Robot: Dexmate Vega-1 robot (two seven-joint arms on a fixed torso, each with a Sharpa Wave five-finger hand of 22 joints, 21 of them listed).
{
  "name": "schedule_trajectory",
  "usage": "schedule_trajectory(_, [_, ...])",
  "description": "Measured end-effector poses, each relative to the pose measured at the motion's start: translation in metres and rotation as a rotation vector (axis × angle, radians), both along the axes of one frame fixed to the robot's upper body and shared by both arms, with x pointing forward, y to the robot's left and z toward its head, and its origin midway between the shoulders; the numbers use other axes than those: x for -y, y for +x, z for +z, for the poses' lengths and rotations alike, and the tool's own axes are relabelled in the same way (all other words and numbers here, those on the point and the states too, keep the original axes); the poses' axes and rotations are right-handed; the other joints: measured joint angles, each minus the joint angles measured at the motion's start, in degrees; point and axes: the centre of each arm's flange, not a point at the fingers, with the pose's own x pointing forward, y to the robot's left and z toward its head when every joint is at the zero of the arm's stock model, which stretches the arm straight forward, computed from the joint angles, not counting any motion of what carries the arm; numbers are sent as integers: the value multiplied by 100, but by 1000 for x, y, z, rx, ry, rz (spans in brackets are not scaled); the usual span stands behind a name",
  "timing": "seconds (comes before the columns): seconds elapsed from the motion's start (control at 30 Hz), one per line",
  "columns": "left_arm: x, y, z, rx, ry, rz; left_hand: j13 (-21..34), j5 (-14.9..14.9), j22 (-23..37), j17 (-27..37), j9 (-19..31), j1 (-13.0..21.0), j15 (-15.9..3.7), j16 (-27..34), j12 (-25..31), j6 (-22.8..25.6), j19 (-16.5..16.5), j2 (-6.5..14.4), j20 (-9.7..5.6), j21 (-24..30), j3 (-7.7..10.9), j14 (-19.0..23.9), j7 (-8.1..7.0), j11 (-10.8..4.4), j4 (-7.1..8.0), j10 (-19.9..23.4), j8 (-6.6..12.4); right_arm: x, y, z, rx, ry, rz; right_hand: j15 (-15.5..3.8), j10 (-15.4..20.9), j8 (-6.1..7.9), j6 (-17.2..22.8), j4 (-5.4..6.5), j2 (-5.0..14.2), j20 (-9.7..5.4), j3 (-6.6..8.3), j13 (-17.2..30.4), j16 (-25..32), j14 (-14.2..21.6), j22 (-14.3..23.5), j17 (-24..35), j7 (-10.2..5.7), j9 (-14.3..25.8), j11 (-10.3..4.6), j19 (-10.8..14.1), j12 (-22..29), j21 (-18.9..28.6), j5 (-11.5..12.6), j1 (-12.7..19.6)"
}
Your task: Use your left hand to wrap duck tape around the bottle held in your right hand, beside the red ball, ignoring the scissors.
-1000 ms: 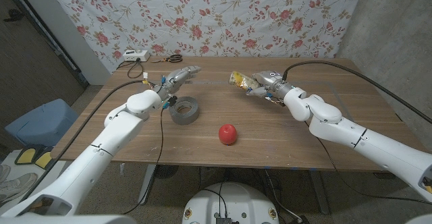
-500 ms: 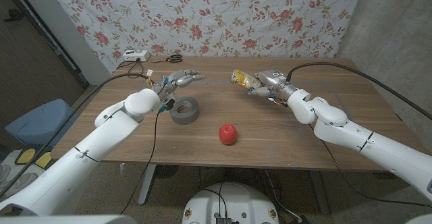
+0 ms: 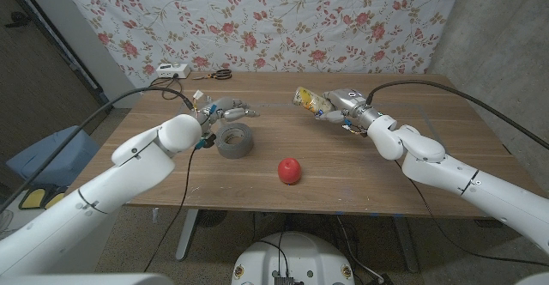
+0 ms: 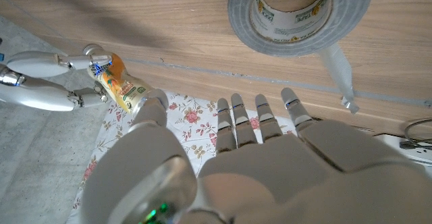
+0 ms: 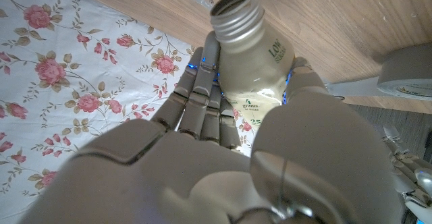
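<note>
Head view: one bottle (image 3: 305, 101) is gripped by the right hand (image 3: 339, 106) at upper centre-right; one tape roll (image 3: 234, 140), one red ball (image 3: 290, 170), one scissors (image 3: 220, 74) are seen on the table (image 3: 360, 173). Left wrist view: left hand (image 4: 256, 156) is seen empty, fingers spread, roll (image 4: 300, 15) at top. Right wrist view: the one bottle (image 5: 253, 75), uncapped, is clasped at centre.

The bench (image 3: 343, 160) is matt wood with visible grain; the tape roll (image 3: 234, 139) is dull grey with a printed paper core; the bottle (image 5: 253, 69) looks smooth, glossy metal; the hands' fingers (image 4: 243, 123) are satin pale plastic
</note>
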Motion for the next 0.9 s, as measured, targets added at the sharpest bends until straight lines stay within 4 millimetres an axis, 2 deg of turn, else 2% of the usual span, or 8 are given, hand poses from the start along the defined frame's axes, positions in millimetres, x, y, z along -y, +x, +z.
schedule_trajectory(0.23, [3, -8, -2, -31, 77, 62, 27, 0, 0, 3, 0, 100, -49, 44, 0, 83, 0, -55, -1, 0, -21, 49, -47, -43, -21, 51, 10, -1, -1, 1, 11, 3, 16, 0, 0, 0, 0, 0, 0, 29, 0, 47, 0, 1, -10, 52, 0, 27, 0, -29, 6, 53, 0, 0])
schedule_trajectory(0.3, [-5, -7, -3, -49, 81, 104, 27, 0, 0, 3, 0, 103, -70, 44, 33, 132, 0, -58, -1, -16, -24, 71, -50, -84, -19, 92, 10, -1, -1, 1, 10, 4, 14, 0, 0, 0, 0, 24, 0, 29, -24, 52, 0, 1, -10, 52, 0, 30, 0, -29, 7, 53, 2, 0])
schedule_trajectory(0.37, [6, -10, -2, -58, 129, 102, 27, 25, -1, 2, 0, 126, -119, 44, 34, 159, 0, -81, -1, -21, -46, 121, -61, -70, 4, 141, 9, -2, -1, 1, 14, 6, 27, 1, 0, 0, 0, 24, 0, 29, -24, 69, 0, 1, -10, 62, 0, 50, 0, -29, 7, 53, 2, 0])
schedule_trajectory(0.43, [1, -10, -3, -76, 131, 129, 27, 28, 0, 2, 0, 129, -140, 44, 33, 221, 0, -83, -1, -21, -50, 142, -62, -61, 0, 151, 13, -1, 0, 1, 13, 7, 25, 1, 0, 0, 0, 24, 0, 29, -24, 72, -43, 1, -10, 79, 0, 53, 0, -29, 7, 81, 3, 0])
schedule_trajectory(0.47, [9, -11, -2, -78, 160, 123, 26, 28, -1, 2, 0, 156, -140, 44, 34, 242, 0, -111, -1, -21, -73, 142, -83, -61, -4, 151, 31, -2, -1, 1, 16, 9, 32, 1, 0, -1, 0, 24, 0, 29, -24, 80, -44, 1, -10, 79, 0, 53, 0, -29, 7, 88, 3, 0])
schedule_trajectory(0.6, [15, -11, -1, -101, 209, 152, 47, 28, -1, 2, -1, 180, -106, 44, 33, 306, 0, -135, -1, -66, -111, 107, -85, -84, 21, 175, 31, -2, 0, 2, 15, 13, 38, 10, 0, -12, 0, 24, 0, 29, -24, 84, -44, 11, -10, 106, 0, 61, 0, -29, 8, 89, 3, 0])
schedule_trajectory(0.73, [16, -11, -1, -125, 251, 196, 53, 66, -1, 2, -1, 216, -108, 44, 53, 468, 0, -348, -1, -75, -228, 109, -101, -112, 15, 246, 53, -1, 1, 2, 16, 16, 44, -11, 0, -28, 40, 25, 0, 16, -24, 94, -44, 34, -9, 129, 40, 80, 0, -60, 10, 105, 3, 0])
schedule_trajectory(0.9, [28, -9, -1, -147, 325, 232, 80, 112, -1, 18, -1, 233, -133, 84, 101, 628, 0, -433, -1, -106, -293, 134, -61, -98, 30, 419, 74, 1, 1, 3, 17, 20, 48, -2, 0, -46, 40, 48, 0, 17, -47, 97, -45, 44, -21, 158, 40, 106, 0, -63, 13, 133, 3, 0])
